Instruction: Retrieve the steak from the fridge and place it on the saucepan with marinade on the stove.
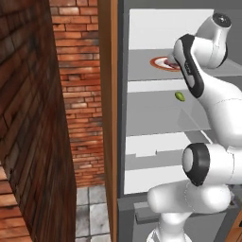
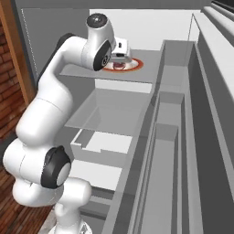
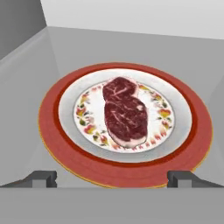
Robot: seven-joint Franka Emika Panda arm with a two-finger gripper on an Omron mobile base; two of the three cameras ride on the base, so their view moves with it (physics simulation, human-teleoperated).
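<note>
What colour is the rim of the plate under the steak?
The plate has a red rim edged in orange, clearest in the hand view.

One steak [image 3: 124, 114], one plate [image 3: 52, 127], one green fruit [image 1: 180, 96], one fridge [image 2: 183, 114]

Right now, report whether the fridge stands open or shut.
Open. The fridge shows its white interior and grey shelves, with the steak lying on the orange-rimmed plate on an upper shelf, and the door's compartments swung out at right.
</note>
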